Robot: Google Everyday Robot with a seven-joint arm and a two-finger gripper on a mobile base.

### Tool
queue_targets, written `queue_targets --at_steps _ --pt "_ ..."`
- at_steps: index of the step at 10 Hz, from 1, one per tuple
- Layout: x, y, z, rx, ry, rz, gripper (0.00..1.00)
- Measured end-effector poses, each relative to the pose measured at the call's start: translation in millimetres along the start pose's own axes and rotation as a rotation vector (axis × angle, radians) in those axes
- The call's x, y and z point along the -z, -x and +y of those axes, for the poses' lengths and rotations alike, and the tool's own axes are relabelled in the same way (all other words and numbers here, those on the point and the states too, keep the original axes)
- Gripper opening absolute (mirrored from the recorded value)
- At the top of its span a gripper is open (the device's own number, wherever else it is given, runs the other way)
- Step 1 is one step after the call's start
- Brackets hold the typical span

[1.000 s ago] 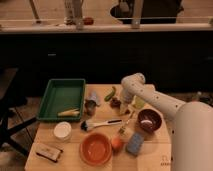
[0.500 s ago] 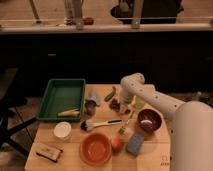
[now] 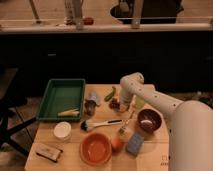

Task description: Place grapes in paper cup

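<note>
Dark grapes [image 3: 114, 104] sit beside the green pepper [image 3: 110, 93], under the gripper [image 3: 123, 103]; jaws' state unclear.

Hand [image 3: 120, 104] low at grapes [image 3: 114, 104], paper cup [image 3: 62, 131] well apart

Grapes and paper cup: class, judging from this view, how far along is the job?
Done: nothing; the paper cup stands near the green tray, no grapes visible inside. In hand: the gripper is down at the grapes, beside the green pepper. Left: lifting them, carrying them to the cup, releasing.
</note>
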Motion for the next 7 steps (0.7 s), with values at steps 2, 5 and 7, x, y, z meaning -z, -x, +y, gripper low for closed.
queue_targets --at_steps 2,5,7 --pt "0.0 0.4 1.1 0.003 0.005 -0.002 0.01" --pt "1.0 0.8 1.9 0.007 0.006 -0.002 0.01" --pt "1.6 0.7 2.4 0.007 0.007 -0.001 0.01"
